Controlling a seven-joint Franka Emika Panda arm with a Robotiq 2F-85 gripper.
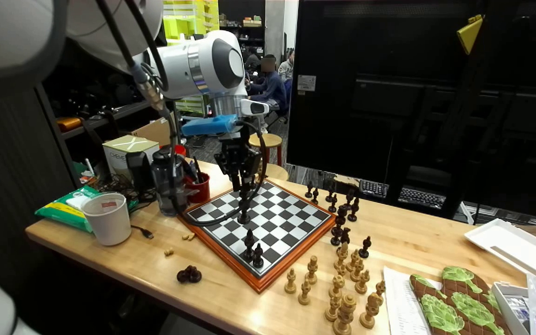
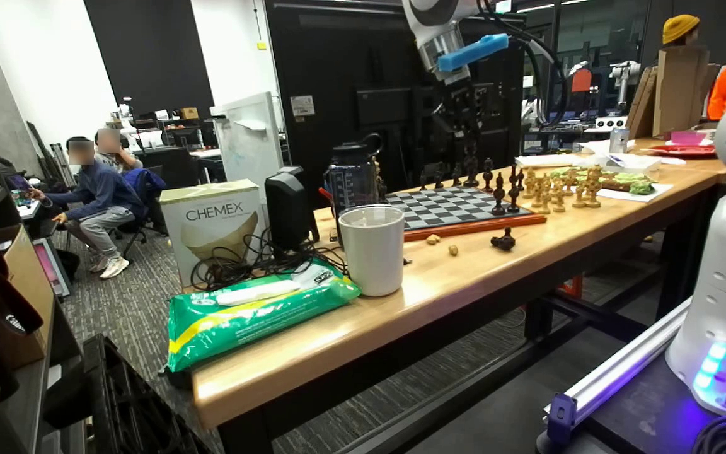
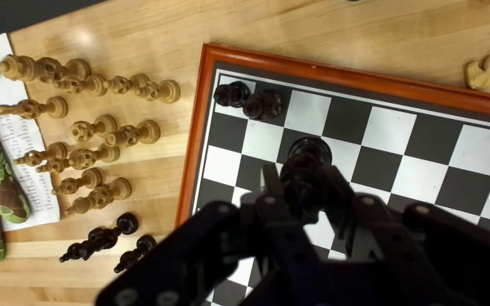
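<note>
My gripper (image 1: 244, 187) points down over the chessboard (image 1: 224, 261) and is shut on a dark chess piece (image 1: 244, 216). The piece is upright, its base below the fingertips. In the wrist view the gripper (image 3: 300, 175) hides its upper part, while its round base (image 3: 313, 146) shows over the squares. I cannot tell whether the base touches the board. Two dark pieces stand at the board's near corner, a taller one (image 1: 248, 243) and a shorter one (image 1: 257, 257). The gripper (image 2: 460, 129) and held piece (image 2: 471, 165) also show in an exterior view.
Several light pieces (image 1: 312, 270) and dark pieces (image 1: 341, 216) stand beside the board. A dark piece (image 2: 503, 239) and light bits (image 2: 433, 239) lie near the table edge. A bottle (image 1: 168, 184), red cup (image 1: 199, 190), white cup (image 1: 107, 221) and oven mitt (image 1: 458, 302) surround the board.
</note>
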